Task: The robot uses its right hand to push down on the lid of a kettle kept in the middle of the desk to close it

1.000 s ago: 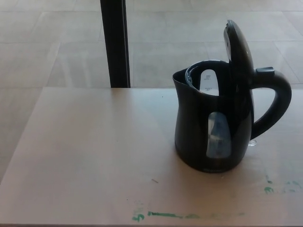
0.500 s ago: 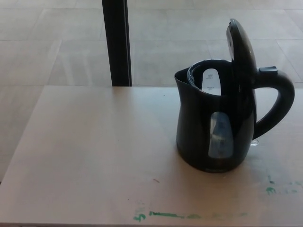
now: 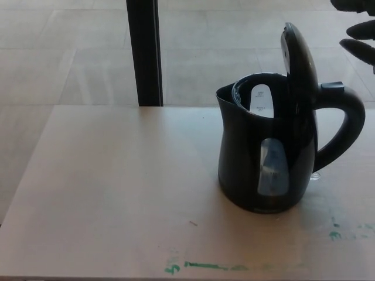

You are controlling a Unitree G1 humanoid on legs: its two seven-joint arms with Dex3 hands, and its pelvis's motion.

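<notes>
Black kettle (image 3: 263, 158) is stood right of desk (image 3: 117, 193) centre, lid (image 3: 297, 61) hinged upright, spout rim exposed, so nothing is closed yet. Right hand (image 3: 358, 32) is seen at the top right corner, fingers spread, nothing grasped, away from the lid. Left hand is not shown.

Floor (image 3: 70, 52): large pale tiles with thin joints, faint sheen of light. Post (image 3: 145, 52): black, upright, behind the desk's far edge. Desk (image 3: 117, 187): pale wood-tone top, matte; green paint smears (image 3: 205, 266) along the near edge and at the right.
</notes>
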